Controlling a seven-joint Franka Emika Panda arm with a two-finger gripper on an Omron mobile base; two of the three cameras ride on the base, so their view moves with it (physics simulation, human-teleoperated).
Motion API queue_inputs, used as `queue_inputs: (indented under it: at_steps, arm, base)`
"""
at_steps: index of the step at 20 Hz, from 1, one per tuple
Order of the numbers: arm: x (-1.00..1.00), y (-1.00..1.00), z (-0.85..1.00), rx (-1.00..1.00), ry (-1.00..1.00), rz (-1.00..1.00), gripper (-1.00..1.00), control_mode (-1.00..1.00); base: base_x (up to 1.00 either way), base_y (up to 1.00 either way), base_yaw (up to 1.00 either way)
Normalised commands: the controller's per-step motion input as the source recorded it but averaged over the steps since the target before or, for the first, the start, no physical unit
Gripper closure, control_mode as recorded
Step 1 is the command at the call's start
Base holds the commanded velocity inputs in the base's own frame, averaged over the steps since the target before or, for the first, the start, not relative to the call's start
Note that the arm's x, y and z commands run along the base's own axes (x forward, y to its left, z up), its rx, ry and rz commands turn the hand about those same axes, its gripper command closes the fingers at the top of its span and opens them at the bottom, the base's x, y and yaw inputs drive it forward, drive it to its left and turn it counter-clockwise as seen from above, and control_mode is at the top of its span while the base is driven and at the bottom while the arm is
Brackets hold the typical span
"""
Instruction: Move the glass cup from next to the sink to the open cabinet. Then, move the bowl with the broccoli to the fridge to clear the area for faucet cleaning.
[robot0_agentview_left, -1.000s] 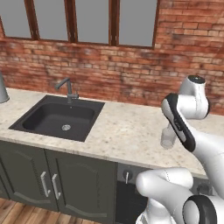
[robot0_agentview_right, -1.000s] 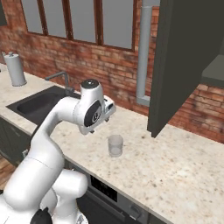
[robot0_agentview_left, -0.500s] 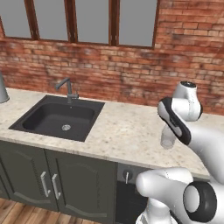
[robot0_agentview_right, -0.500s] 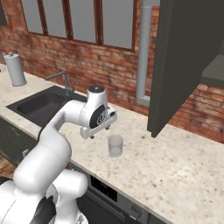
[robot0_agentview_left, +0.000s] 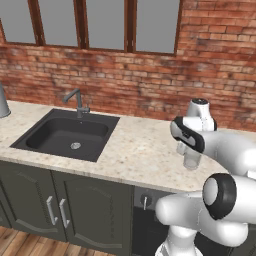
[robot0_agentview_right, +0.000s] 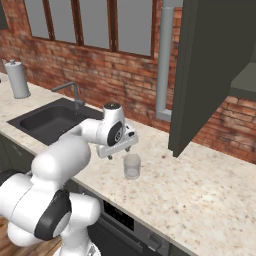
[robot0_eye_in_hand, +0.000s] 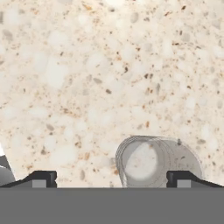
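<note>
The sink (robot0_agentview_left: 66, 135) sits at the left with the faucet (robot0_agentview_left: 76, 100) behind it, sunk in the speckled stone surface (robot0_agentview_left: 135, 152). Well to its right, away from the basin, the glass cup (robot0_agentview_right: 131, 166) stands upright on that surface, and the gripper (robot0_eye_in_hand: 111, 177) hangs just above it, pointing down. In the hand view the fingers (robot0_eye_in_hand: 40, 178) are spread wide apart, one tip at each side, with the cup's rim lying only partly between them, overlapped by the right tip.

The step in hand looks to be the reach for the cup, the first half of the task. To do it well, the hand should shift slightly toward the cup so the rim centres between the tips, then drop straight until the tips reach partway down the wall before closing. An off-centre close would likely push the light tumbler sideways or tip it. The lift should then be high enough to clear the open cabinet (robot0_agentview_right: 210, 75) at the upper right, whose door hangs out over the surface.

Against the pictures from a second and half a second ago, the wrist has swung rightward and lower, from beside the cup to over it; the cup itself has not moved.
</note>
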Motion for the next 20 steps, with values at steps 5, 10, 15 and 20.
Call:
queue_inputs:
  at_steps: [5,10,15,20]
  arm:
    - [0.12,-0.21,-0.37,-0.04,0.0,-0.14,-1.0,-1.0]
    - [0.1,-0.28,-0.19,0.0,0.01,-0.04,-1.0,-1.0]
    - [0.0,-0.1,-0.3,0.0,0.05,0.0,-1.0,-1.0]
    - [0.02,0.0,-0.28,0.0,0.02,0.0,-1.0,-1.0]
  base:
    - [0.0,0.0,0.0]
    - [0.0,0.0,0.0]
    - [0.0,0.0,0.0]
    - [0.0,0.0,0.0]
